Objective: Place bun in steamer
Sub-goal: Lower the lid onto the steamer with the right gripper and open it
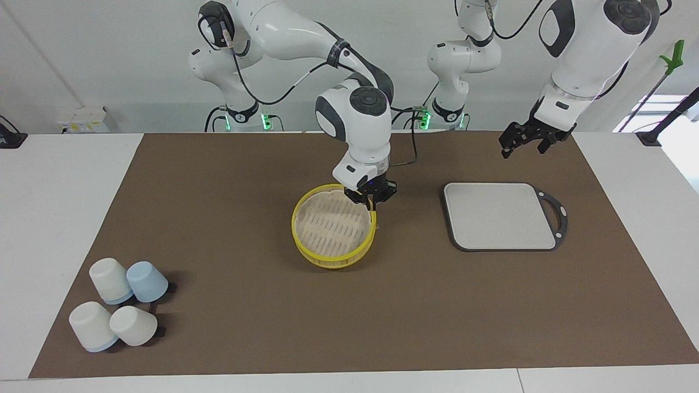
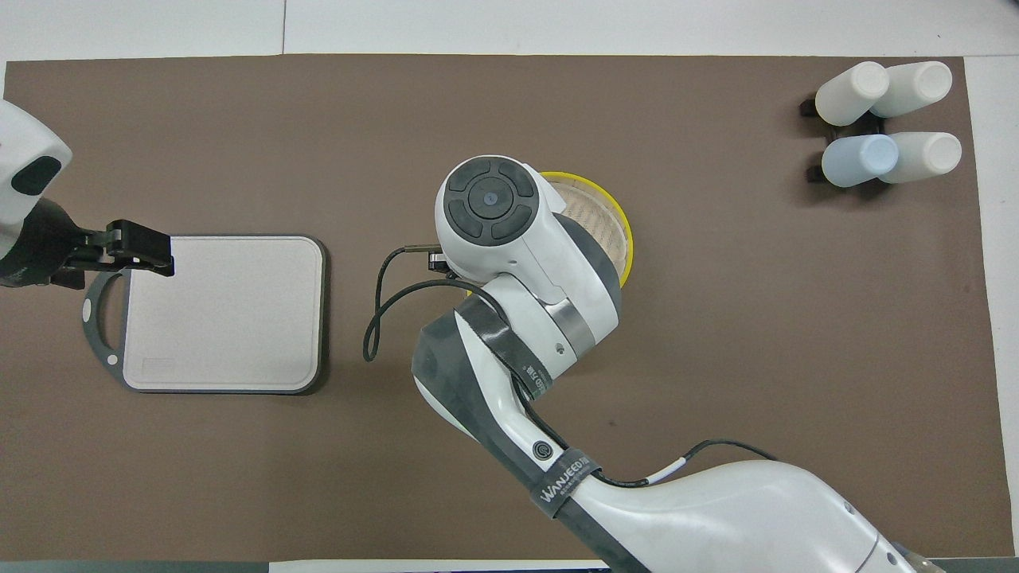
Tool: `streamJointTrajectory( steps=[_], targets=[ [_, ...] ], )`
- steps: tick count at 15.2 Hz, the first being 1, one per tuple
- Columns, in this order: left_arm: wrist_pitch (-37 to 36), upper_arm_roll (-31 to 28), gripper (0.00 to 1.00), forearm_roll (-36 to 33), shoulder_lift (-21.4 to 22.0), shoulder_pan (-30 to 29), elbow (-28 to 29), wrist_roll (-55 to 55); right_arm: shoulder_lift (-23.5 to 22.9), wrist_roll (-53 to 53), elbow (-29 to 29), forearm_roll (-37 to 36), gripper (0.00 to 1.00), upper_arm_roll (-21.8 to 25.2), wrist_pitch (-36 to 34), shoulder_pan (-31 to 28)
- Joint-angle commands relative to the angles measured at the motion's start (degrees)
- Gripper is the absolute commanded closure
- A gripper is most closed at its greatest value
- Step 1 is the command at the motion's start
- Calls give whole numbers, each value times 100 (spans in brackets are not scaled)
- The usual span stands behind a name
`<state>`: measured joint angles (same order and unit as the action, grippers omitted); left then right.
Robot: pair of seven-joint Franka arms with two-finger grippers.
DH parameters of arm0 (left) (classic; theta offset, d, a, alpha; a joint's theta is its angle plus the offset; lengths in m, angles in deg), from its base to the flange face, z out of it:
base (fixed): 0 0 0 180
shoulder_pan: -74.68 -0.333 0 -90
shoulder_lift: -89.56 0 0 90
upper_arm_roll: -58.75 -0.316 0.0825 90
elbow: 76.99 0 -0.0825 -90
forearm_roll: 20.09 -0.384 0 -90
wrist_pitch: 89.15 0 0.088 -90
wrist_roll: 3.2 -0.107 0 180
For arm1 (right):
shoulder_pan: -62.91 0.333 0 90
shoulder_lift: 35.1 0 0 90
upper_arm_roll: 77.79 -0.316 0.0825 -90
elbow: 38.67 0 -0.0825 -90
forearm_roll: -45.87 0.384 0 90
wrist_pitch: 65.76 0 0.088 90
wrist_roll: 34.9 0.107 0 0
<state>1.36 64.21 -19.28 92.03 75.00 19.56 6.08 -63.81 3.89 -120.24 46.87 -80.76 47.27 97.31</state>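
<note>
The right hand (image 1: 372,201) sits at the steamer's (image 1: 334,261) rim at frame center; it holds the steamer up, and no bun shows. Upper right, the left hand (image 1: 523,143) hovers, fingers apart.

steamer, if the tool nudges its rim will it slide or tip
Probably tip: the steamer is wide and low, held up above the brown mat. Likely light, with thin pale sides and a slatted bottom. The right tool sits at its rim on the robots' side, so a lift there could tilt it.

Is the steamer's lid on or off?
Off: the steamer shows its pale slatted bottom inside, with the right tool at its rim.
</note>
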Motion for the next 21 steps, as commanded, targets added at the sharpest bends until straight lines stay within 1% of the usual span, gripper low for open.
streamJointTrajectory(
  steps=[1, 2, 3, 4, 5, 6, 8, 11, 14, 16, 17, 19, 20, 21],
  targets=[
    [-236, -107, 0, 121, -63, 39, -250, -102, 234, 41, -516, 14, 53, -2, 359, -21],
    [-280, -151, 0, 129, -80, 56, -337, -111, 295, 41, -630, 14, 54, -2, 482, -30],
    [-332, -169, 0, 129, -80, 56, -364, -111, 313, 41, -727, 14, 56, -2, 588, -21],
    [-350, -169, 0, 138, -80, 48, -408, -111, 322, 49, -745, 14, 77, -2, 597, -21],
    [-368, -169, 0, 138, -98, 48, -426, -111, 322, 84, -728, 23, 91, -10, 589, 5],
    [-394, -177, 0, 138, -98, 48, -452, -102, 322, 137, -719, 23, 93, -2, 554, 136],
    [-394, -186, 0, 138, -107, 48, -479, -102, 331, 382, -702, 14, 93, 7, 536, 312],
    [-386, -151, 0, 138, -89, 4, -479, -102, 348, 515, -693, 14, 93, 16, 501, 409],
    [-377, -151, 0, 138, -80, 4, -479, -102, 357, 445, -728, 5, 93, 7, 544, 348],
    [-368, -151, 0, 138, -72, 12, -470, -111, 348, 419, -772, -3, 93, -1, 711, 269],
    [-368, -142, 0, 138, -71, 21, -470, -102, 366, 401, -894, -3, 92, -2, 851, 260],
    [-350, -142, 0, 138, -63, 30, -470, -102, 331, 392, -1000, -3, 90, -2, 1167, 269],
    [-350, -142, 0, 138, -71, 30, -470, -102, 339, 392, -1079, -3, 85, -2, 1264, 269],
    [-333, -142, 0, 138, -71, 30, -470, -102, 340, 401, -1080, 5, 61, -2, 1257, 269]
  ],
)
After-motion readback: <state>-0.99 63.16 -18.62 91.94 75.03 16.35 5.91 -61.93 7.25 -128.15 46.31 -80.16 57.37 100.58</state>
